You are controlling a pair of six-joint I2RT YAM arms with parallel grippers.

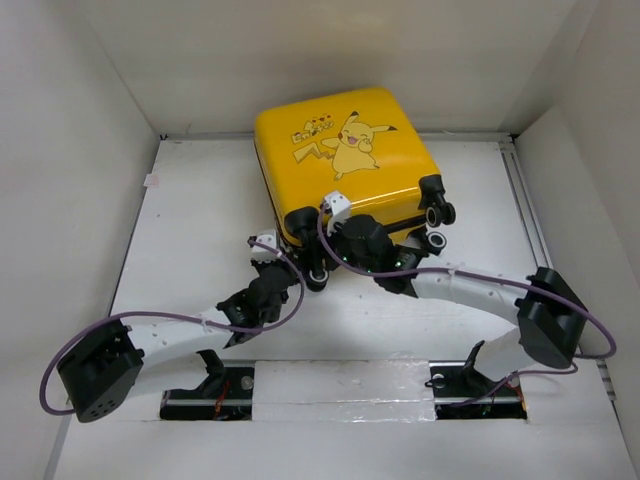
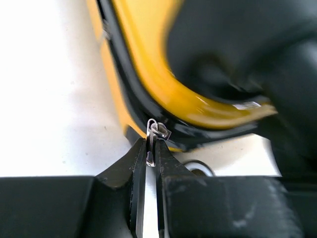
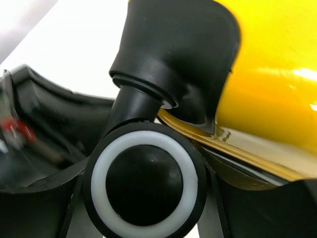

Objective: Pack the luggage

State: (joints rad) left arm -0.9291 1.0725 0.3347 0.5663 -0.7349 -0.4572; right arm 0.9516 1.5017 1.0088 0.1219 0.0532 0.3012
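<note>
Lying flat and shut on the white surface (image 1: 200,200), the yellow Pikachu-print suitcase (image 1: 340,140) sits at the far centre, its far edge close to the back wall. Its printed shell faces up. The black caster wheels are along its near-right side.

Left claw (image 1: 268,245): positioned at the near-left corner of the suitcase. The left wrist view shows its two black fingers (image 2: 129,168) closed to a thin gap and pinching the metal zipper pull (image 2: 150,141). The pull hangs from the black zipper track at the rounded corner of the shell.

Right claw (image 1: 335,212): positioned against the near edge of the suitcase, just right of the left claw. The right wrist view is filled by one caster wheel (image 3: 144,186), black with a white ring, and its black housing on the yellow shell. How far this claw is open cannot be determined, but it most likely has hold of the wheel.
</note>
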